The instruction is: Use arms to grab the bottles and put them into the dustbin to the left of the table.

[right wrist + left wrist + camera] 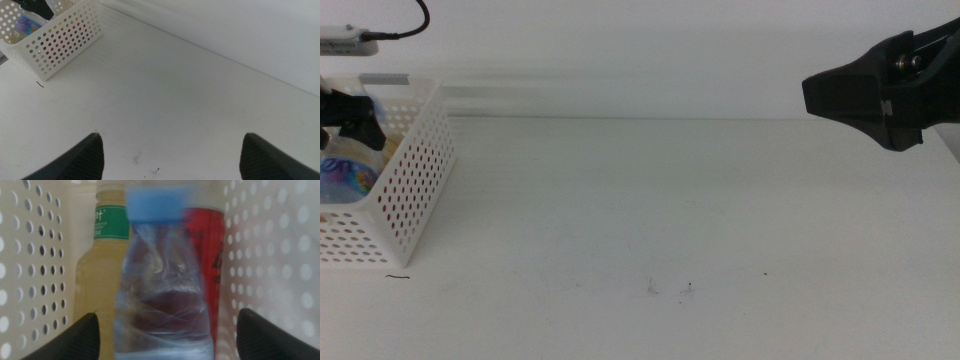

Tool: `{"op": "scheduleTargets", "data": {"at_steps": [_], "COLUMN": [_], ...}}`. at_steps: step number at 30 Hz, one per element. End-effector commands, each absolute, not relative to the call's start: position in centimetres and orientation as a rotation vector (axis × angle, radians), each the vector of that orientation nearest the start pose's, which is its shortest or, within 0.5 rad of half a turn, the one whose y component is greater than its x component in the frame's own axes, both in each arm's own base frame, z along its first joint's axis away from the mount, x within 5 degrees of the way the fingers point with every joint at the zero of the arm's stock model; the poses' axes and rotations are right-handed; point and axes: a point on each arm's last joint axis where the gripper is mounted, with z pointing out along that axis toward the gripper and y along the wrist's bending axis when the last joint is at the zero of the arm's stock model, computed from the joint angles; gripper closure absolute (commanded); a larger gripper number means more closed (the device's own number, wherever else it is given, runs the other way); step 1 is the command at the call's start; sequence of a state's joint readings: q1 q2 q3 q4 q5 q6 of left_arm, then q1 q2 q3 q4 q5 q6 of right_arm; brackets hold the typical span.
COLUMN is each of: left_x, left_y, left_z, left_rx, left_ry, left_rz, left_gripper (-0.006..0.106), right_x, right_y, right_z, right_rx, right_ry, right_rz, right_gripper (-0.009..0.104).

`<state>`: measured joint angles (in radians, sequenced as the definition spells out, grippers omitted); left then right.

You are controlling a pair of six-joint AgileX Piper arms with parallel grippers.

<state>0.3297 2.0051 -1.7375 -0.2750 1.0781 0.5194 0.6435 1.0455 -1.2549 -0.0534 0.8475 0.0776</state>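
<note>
1. The left gripper [350,112] hangs over the dustbin [415,175] at the table's [650,200] left end; its jaws are spread wide in the left wrist view, clear of everything between them.
2. Directly below it, the water bottle [162,295] lies inside the bin, blue cap away from the wrist camera. I cannot tell for certain whether it has settled or is dropping.
3. The yellow bottle [100,265] and the red can [207,265] lie behind it, one on each side, both within the perforated walls. All three task items are therefore in the bin.
4. In my judgement the step in hand is the last release, and the task looks nearly complete.
5. The next move calls for a straight lift of the left gripper out of the bin. The walls stand close on both sides of the open jaws, so any sideways drift could snag the rim or drag the bin.
6. The right gripper [880,95] waits high over the table's right end, jaws released and holding nothing.
7. The tabletop between bin and right arm carries only a few dark specks [670,290], giving open room for either arm to retreat.
8. The bin sits at the table's left edge; a knock outward could tip it off.
</note>
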Motion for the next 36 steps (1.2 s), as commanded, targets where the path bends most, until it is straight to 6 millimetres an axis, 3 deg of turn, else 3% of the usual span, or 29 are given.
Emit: {"op": "scheduleTargets", "data": {"at_steps": [1,10,17,22,24,26,32,36], "left_x": [41.7,40.5,37.9,34.4,32.0,30.3,26.1,24.1], "left_y": [11.6,10.2,6.6,2.4,-0.9,-3.0,-8.2,-10.0], "left_z": [26.6,29.4,34.8,38.0,39.9,41.0,42.3,42.3], "left_rx": [0.133,0.138,0.2,0.295,0.396,0.447,0.581,0.586], "left_ry": [2.71,2.686,2.52,2.367,2.262,2.178,2.002,1.943], "left_rz": [-0.175,-0.186,-0.12,-0.102,-0.111,-0.124,-0.218,-0.287], "left_gripper": [0.007,0.007,0.009,0.011,0.011,0.011,0.011,0.011], "right_x": [16.4,16.4,16.4,16.4,16.4,16.4,16.4,16.4], "right_y": [11.7,11.7,11.7,11.7,11.7,11.7,11.7,11.7], "right_z": [43.7,43.7,43.7,43.7,43.7,43.7,43.7,43.7], "right_rx": [-0.607,-0.607,-0.607,-0.607,-0.607,-0.607,-0.607,-0.607], "right_ry": [2.032,2.032,2.032,2.032,2.032,2.032,2.032,2.032], "right_rz": [0.357,0.357,0.357,0.357,0.357,0.357,0.357,0.357], "right_gripper": [0.007,0.007,0.007,0.007,0.007,0.007,0.007,0.007]}}
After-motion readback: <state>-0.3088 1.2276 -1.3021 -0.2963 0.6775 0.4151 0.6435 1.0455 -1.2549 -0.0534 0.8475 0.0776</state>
